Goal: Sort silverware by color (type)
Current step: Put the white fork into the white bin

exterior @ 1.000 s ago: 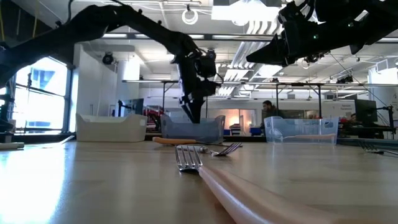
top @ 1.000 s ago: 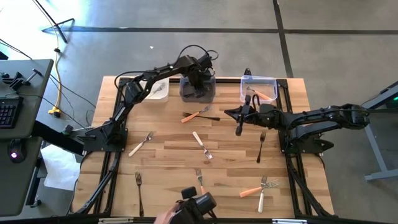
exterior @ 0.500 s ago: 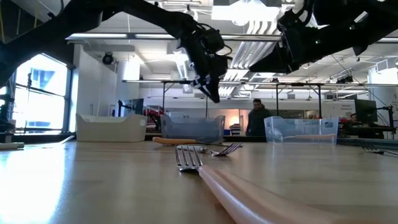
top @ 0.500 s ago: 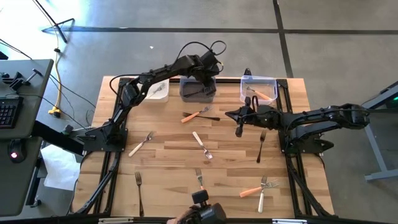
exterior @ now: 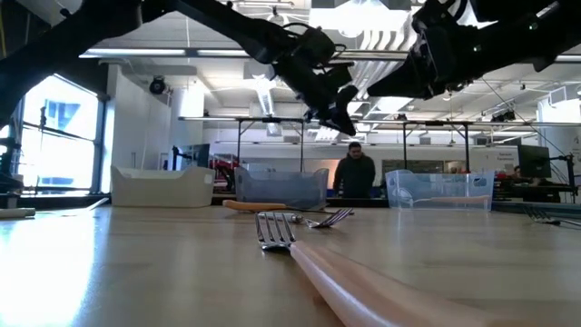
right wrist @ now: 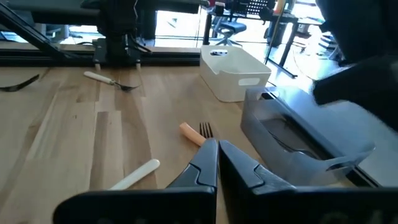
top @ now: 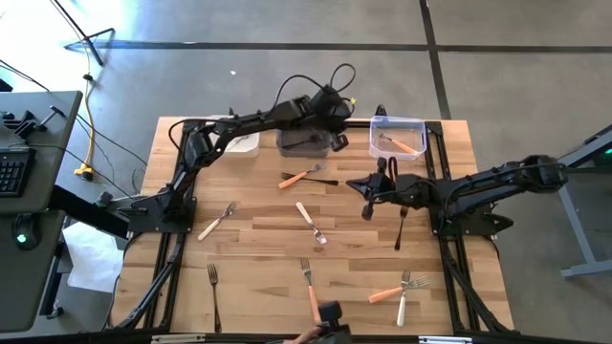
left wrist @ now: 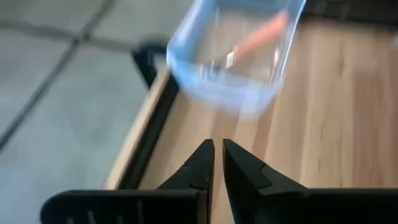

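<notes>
Left gripper (top: 339,143) between gray bin (top: 304,141), clear bin (top: 399,137)

A robotics lab or workshop in a large open hall is shown. A wooden bench (top: 277,229) on a black metal frame is set on a bare concrete floor (top: 287,57) marked with seams. Beyond the fingers (right wrist: 205,163) in the right wrist view, framed workbenches and an office chair (right wrist: 222,28) are seen. In the low view, ceiling strip lights (exterior: 381,36), exposed ducting, tall windows (exterior: 54,136) and a standing person (exterior: 354,173) are visible. A keyboard (top: 10,172) lies on a side desk.
</notes>
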`<state>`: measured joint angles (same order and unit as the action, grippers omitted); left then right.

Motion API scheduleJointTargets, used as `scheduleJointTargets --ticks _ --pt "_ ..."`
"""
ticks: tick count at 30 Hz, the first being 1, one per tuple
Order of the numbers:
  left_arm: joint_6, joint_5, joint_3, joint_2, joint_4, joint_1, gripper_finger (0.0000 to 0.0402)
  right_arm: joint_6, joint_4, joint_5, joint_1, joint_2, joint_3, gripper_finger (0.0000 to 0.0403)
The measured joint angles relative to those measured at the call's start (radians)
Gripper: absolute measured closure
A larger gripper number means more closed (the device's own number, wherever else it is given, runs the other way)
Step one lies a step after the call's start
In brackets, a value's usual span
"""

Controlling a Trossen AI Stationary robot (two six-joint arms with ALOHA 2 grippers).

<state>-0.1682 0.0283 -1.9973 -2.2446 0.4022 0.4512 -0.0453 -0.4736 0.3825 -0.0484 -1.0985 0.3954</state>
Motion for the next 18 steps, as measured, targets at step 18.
scheduleJointTargets --ticks 18 --pt "0.09 0.045 0.813 0.443 -0.898 -0.087 0.0378 0.075 -0.404 -0.102 -0.03 0.029 -0.203 0.0403"
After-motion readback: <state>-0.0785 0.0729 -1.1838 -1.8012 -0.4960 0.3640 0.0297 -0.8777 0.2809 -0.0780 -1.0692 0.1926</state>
